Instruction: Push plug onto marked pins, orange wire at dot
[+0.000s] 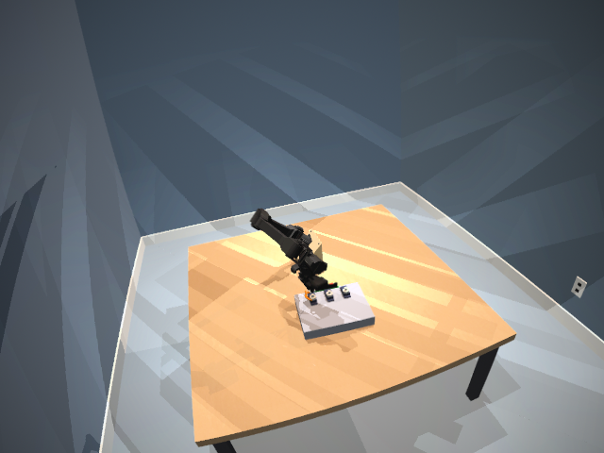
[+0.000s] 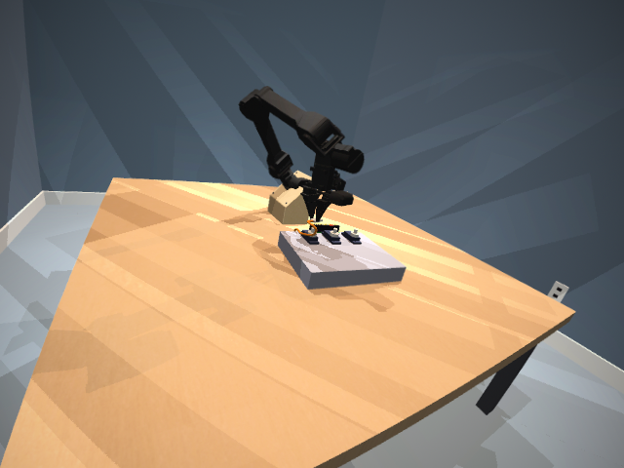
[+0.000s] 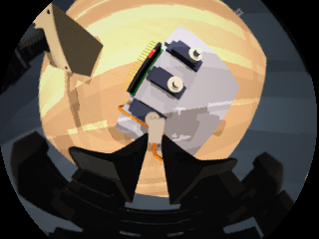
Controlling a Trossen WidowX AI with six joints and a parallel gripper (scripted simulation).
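The holder (image 1: 341,311) (image 2: 352,259) (image 3: 211,90) is a pale block with three dark servos on it. Along one edge a black strip (image 3: 145,71) carries a row of thin yellow pins (image 3: 134,69); a red mark (image 3: 152,53) shows near its far end. My gripper (image 2: 316,220) (image 3: 155,136) is shut on the pale plug (image 3: 156,131), which points up from between the fingertips in the wrist view, over the nearest servo. The orange lead (image 2: 316,229) (image 3: 131,115) loops beside that servo and behind the plug. The plug's holes and the dot cannot be made out.
A beige angular block (image 1: 317,243) (image 2: 287,205) (image 3: 75,50) stands on the wooden table (image 1: 253,370) (image 2: 201,322) behind the holder, on the pin side. The other two servos (image 3: 166,82) (image 3: 184,55), with pale round horns, stand up beside the pin strip.
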